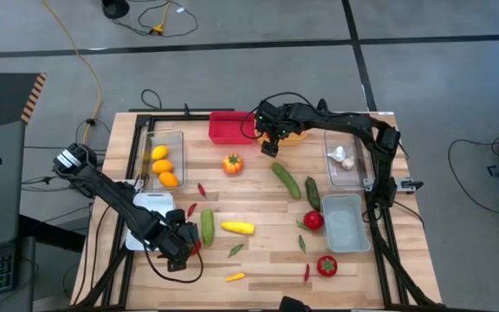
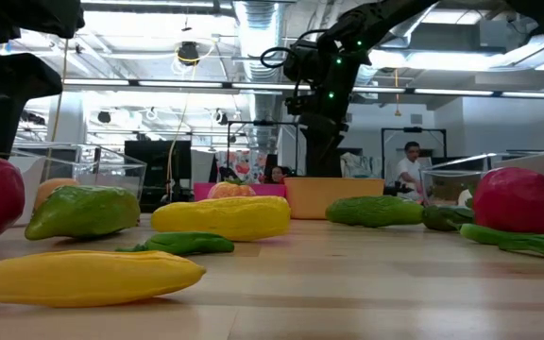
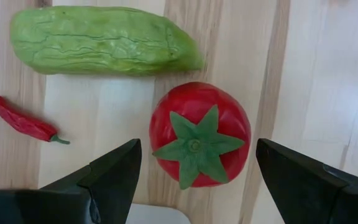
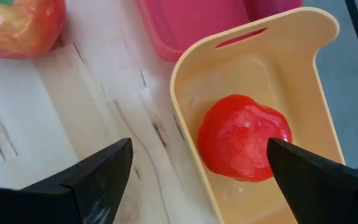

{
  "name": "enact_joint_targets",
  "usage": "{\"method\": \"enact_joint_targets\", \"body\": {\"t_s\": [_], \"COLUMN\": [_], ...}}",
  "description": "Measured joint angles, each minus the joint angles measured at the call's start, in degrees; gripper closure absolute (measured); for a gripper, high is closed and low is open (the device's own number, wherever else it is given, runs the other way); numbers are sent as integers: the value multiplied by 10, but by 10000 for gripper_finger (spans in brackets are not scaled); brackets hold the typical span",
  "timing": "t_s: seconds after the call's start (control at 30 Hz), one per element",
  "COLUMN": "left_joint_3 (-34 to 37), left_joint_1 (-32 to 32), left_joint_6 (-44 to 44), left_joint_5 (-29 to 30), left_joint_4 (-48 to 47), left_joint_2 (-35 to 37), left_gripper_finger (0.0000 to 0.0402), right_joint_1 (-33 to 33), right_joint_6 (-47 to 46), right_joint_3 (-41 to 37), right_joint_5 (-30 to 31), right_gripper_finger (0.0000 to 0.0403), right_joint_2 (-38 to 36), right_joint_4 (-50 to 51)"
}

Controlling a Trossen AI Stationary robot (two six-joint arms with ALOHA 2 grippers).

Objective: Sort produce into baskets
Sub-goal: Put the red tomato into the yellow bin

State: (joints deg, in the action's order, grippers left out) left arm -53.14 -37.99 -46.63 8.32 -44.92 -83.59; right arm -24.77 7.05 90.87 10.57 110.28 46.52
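While left fingers [image 3: 194, 180] straddle it, tomato [image 3: 199, 134] sits stem-up.

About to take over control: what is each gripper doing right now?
Left gripper: open, holding nothing, fingers on either side of a red tomato on the table.
Right gripper: open, empty, above the orange-yellow bin, where a red piece lies.

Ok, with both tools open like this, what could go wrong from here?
1. The left tool is open around a red tomato, with a green cucumber and a small red chili close by; a sloppy close could nudge the round tomato away.
2. The right tool hangs open over the yellow bin, where a red piece lies; pulling away low might clip the bin's rim or the red bin beside it.
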Motion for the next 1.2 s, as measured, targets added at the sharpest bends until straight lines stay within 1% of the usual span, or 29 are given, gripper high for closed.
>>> {"method": "enact_joint_targets", "body": {"t_s": [0.23, 0.5, 0.67, 0.77, 0.87, 1.0, 1.2], "left_joint_3": [38, 63, 64, 64, 64, 65, 65], "left_joint_1": [0, 0, 0, 0, 0, 0, 0], "left_joint_6": [-1, -11, -10, -11, -11, -11, -11], "left_joint_5": [-5, -4, -3, -4, -3, -4, -4], "left_joint_4": [75, 96, 101, 101, 101, 101, 102], "left_joint_2": [0, 1, 1, 1, 1, 1, 1], "left_gripper_finger": [97, 97, 98, 109, 127, 149, 154], "right_joint_1": [0, 0, 0, 0, 0, 0, 2], "right_joint_6": [3, 3, 5, 5, 8, 10, 5], "right_joint_3": [0, 0, 0, 0, 0, 0, 0], "right_joint_5": [0, 0, 0, 0, 0, 0, 0], "right_gripper_finger": [5, 5, 5, 5, 5, 5, 5], "right_joint_2": [0, 0, 0, 0, -5, -36, -114], "right_joint_4": [0, 0, 0, 2, 30, 61, 70]}}
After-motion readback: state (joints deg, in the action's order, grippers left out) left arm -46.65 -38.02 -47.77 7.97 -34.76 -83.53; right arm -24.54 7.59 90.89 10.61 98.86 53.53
